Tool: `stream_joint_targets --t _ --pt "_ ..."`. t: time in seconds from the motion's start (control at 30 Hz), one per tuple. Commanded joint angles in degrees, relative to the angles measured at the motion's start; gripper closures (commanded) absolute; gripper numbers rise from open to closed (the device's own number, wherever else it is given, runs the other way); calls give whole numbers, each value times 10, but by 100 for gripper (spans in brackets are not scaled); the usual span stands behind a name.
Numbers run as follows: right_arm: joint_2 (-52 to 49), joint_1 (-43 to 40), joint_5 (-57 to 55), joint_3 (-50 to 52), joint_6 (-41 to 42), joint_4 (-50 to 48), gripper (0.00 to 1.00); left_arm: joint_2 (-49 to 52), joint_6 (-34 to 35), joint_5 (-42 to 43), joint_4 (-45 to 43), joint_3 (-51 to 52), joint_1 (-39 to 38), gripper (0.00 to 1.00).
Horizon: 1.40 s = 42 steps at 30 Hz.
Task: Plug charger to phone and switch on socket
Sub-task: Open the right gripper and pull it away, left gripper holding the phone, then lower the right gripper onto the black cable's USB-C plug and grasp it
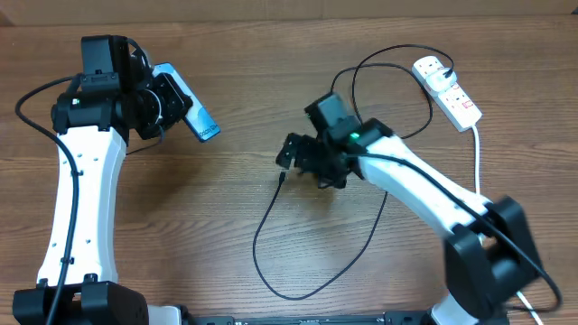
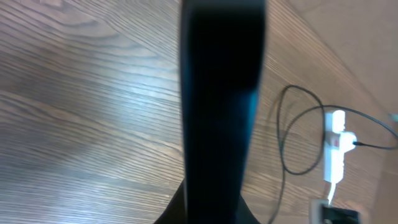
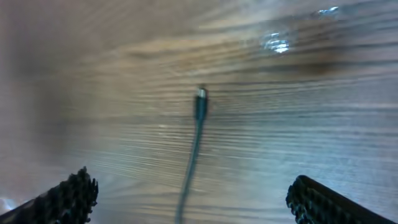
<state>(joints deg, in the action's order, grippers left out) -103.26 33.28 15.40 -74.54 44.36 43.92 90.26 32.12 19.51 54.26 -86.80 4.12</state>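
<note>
"Overhead, we have the left gripper [image 1: 170,101] clamped on the phone [image 1: 194,116] at the far left of the table [image 1: 217,235]. The right gripper [image 1: 302,164] is spread wide well above the plug [image 1: 283,178] of the charger [image 1: 256,242], which lies loose on the wood."

"Agreed. In the right wrist view the plug [image 3: 200,99] sits ahead of our fingers [image 3: 74,196], not between them, and nothing is held. What worries us?"

"If we close where we hover, we'd likely pinch the thin cable behind the plug. The tip would then droop and miss the phone's port. The long loop also runs under our right arm, so a lift could snag it or tug the socket [image 1: 449,90], which the cable's far end seems plugged into."

"And the phone looks gripped around its middle, so a hard push might twist it."

"Room, then: the bare table between phone and plug gives us an open path. The socket lies close to the far right edge, so we'd keep pulls gentle there."
</note>
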Motion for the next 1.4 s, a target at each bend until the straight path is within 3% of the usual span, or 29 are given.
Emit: stream_joint_targets --t 0.0,0.2,0.63,0.9,1.17,1.23,1.37 --pt "-52 33 -31 -57 -59 34 0 1 -25 -21 -3 -3 -3 96" --pt "-90 75 -124 -92 -54 59 0 1 -26 -21 15 -3 -3 96" --pt "-122 99 -193 -92 -27 21 0 1 -26 -21 30 -3 -4 96" --pt "-123 99 -194 -90 -36 -11 0 1 -26 -20 36 -3 -4 96" --pt "-150 124 -199 -90 22 -1 0 1 -26 -21 42 -3 -4 96" --pt "-160 125 -199 -90 24 -2 4 1 -26 -21 44 -3 -4 96" --pt "-164 125 -225 -90 24 -1 21 1 -26 -21 44 -3 -4 96"
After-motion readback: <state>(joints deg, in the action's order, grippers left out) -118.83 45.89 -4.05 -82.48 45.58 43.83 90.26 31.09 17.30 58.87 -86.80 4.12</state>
